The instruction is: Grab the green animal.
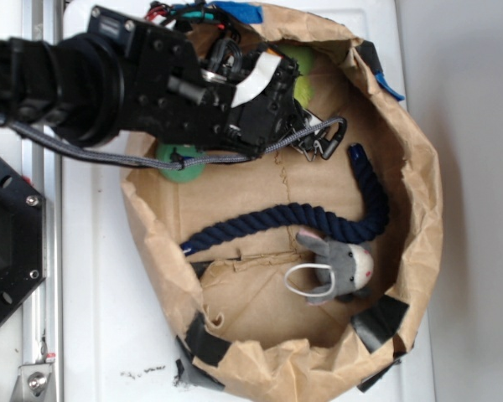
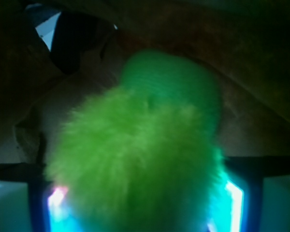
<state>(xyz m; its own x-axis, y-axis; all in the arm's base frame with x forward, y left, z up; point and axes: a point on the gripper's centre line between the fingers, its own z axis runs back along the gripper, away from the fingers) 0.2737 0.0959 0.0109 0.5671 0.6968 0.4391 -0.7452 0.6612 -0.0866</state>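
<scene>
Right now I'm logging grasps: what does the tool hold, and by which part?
Cannot be told: the fuzzy lime-green plush animal sits between the tool fingers, but contact isn't visible.

Lime-green animal (image 2: 135, 159), navy rope (image 1: 293, 219), grey mouse (image 1: 342, 264)

A: What is underneath everything?

B: A white tabletop (image 1: 92, 318), smooth and evenly lit. There are a few dark specks on it near the bottom edge.

A: And off to the side?

B: A plain pale grey surface (image 1: 478, 126) runs down the right; whether it is wall or floor, I cannot tell. A metal rail (image 1: 42, 276) runs along the left edge of the table, with a black plate (image 1: 8, 243) beside it.

A: Shadows?

B: Soft ones only. The close camera's surroundings are dim and brown.
</scene>
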